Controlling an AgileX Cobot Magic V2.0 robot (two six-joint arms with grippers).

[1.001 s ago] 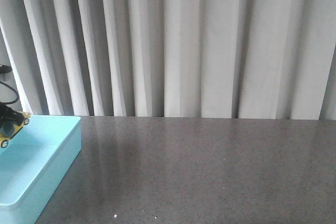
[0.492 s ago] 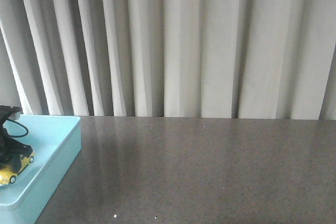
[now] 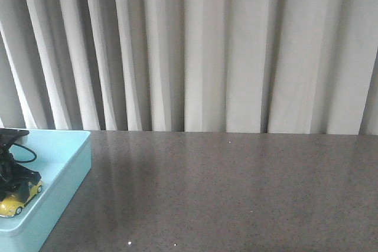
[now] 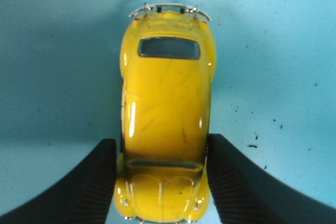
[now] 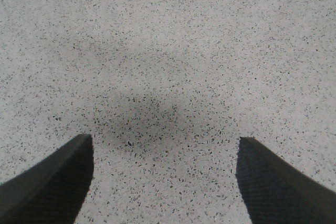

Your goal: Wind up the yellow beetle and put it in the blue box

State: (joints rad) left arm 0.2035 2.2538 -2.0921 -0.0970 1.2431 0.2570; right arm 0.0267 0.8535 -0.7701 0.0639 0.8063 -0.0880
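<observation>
The yellow beetle (image 3: 18, 200) is inside the blue box (image 3: 65, 169) at the front view's far left, low near the box floor. My left gripper (image 3: 14, 185) is shut on it. In the left wrist view the beetle (image 4: 167, 103) is seen from above over the blue box floor (image 4: 273, 51), and the two black fingers (image 4: 89, 182) press on both sides of the car near its bonnet, with the left gripper (image 4: 163, 148) centred on it. My right gripper (image 5: 164, 153) is open and empty over bare speckled table; it does not show in the front view.
The grey speckled table (image 3: 236, 187) runs to the right of the box. A pale pleated curtain (image 3: 201, 45) hangs behind the table's far edge. A black cable (image 3: 23, 154) loops over the box near my left arm.
My left gripper has lowered with the beetle from rim height down into the blue box. The right gripper's earlier position is not shown.
</observation>
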